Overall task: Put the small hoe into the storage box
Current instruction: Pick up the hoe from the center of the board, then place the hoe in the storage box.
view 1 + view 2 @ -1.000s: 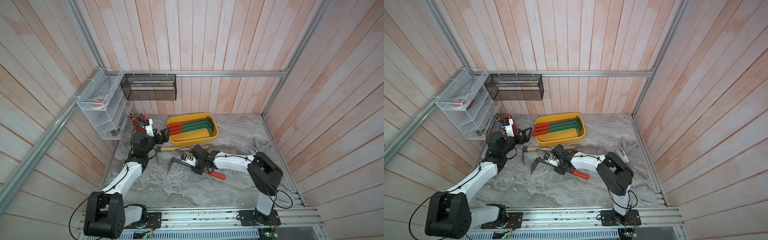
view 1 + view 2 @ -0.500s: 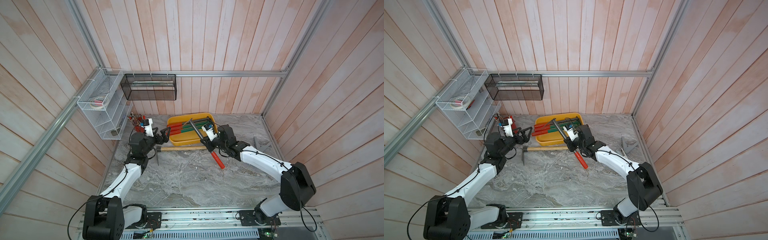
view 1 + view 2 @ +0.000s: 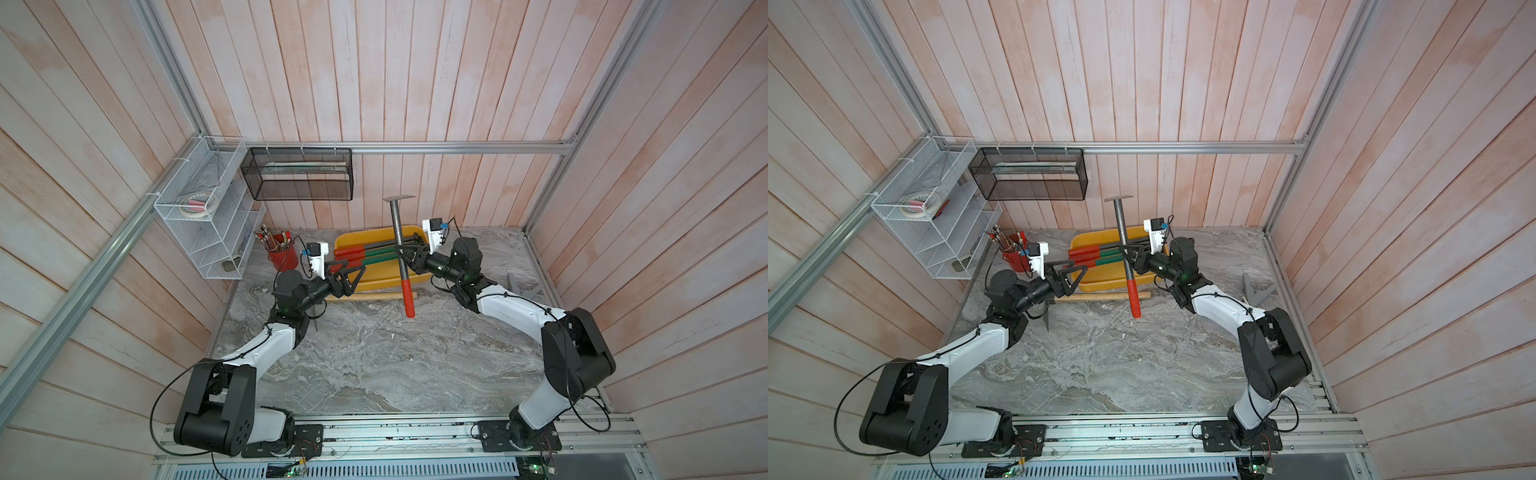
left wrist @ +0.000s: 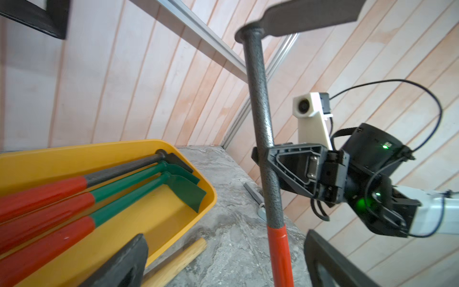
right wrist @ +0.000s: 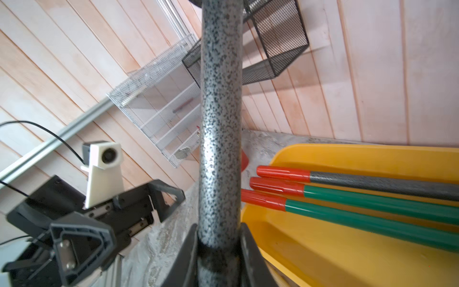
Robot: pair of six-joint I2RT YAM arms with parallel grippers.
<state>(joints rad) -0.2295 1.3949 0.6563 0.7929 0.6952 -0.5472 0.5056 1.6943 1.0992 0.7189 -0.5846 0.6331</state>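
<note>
The right gripper is clamped across the speckled grey shaft of the small hoe, with a jaw pressed to each side in the right wrist view. A second ago the hoe lay flat on the table near the middle. Now it is lifted and stands almost on end, blade toward 12 o'clock and red grip toward 6, crossing the front rim of the storage box in both top views. The carry looks nearly done; what remains, I judge, is taking hold of the red grip with the left gripper, then tipping the hoe flat beside the three hoes already inside and letting go. At its 9 o'clock the left gripper hangs wide apart, holding nothing.
</note>
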